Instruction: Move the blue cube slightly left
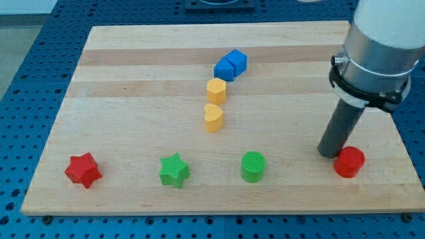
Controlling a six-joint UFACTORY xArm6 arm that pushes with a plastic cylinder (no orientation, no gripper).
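The blue cube (238, 61) sits near the board's (133, 79) top, touching another blue block (224, 68). The rod's tip (329, 153) rests far away, just beside the red cylinder (349, 162). It has no claws to open or close.

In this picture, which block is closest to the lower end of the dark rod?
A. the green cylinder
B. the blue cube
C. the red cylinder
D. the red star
C. My tip rests on the board just to the view's left of the red cylinder, almost touching it, while the blue cube is far off toward the view's top.
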